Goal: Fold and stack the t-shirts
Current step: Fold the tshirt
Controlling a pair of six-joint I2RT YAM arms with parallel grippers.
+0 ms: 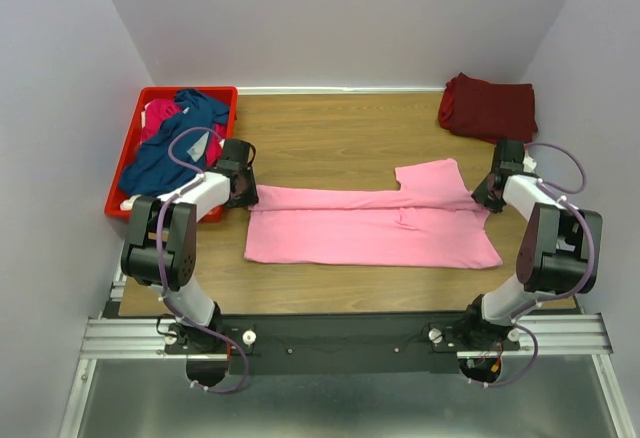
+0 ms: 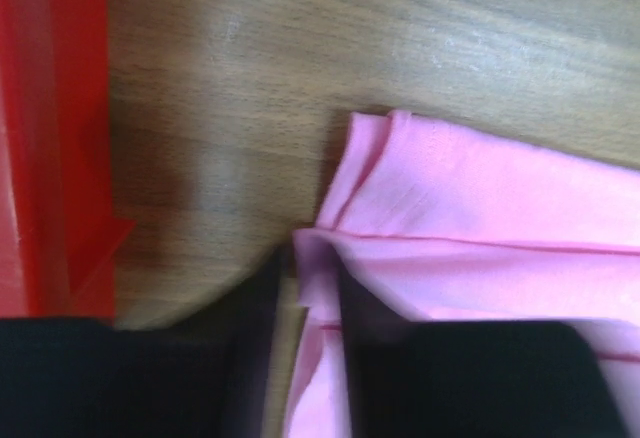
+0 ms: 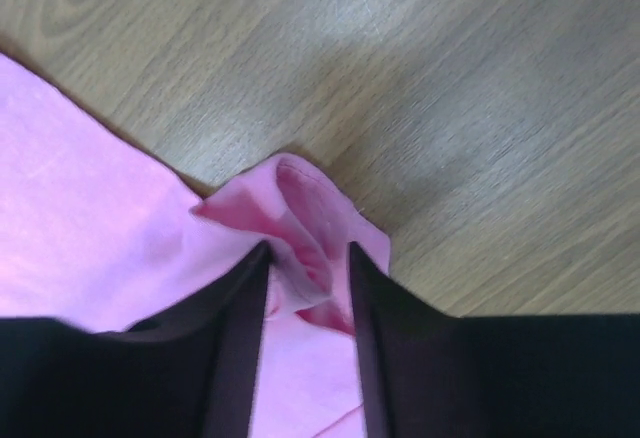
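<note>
Pink t-shirt: flat on the table, folded into a long strip between both arms.
Left gripper: at the strip's left end, jaws partly parted, cloth edge loose between them.
Right gripper: at the right end, jaws partly parted around a bunched fold.
Red crate: far left, holding the navy t-shirt and the magenta t-shirt.
Maroon t-shirt: folded, far right corner.

red crate, just beside left hand
</note>
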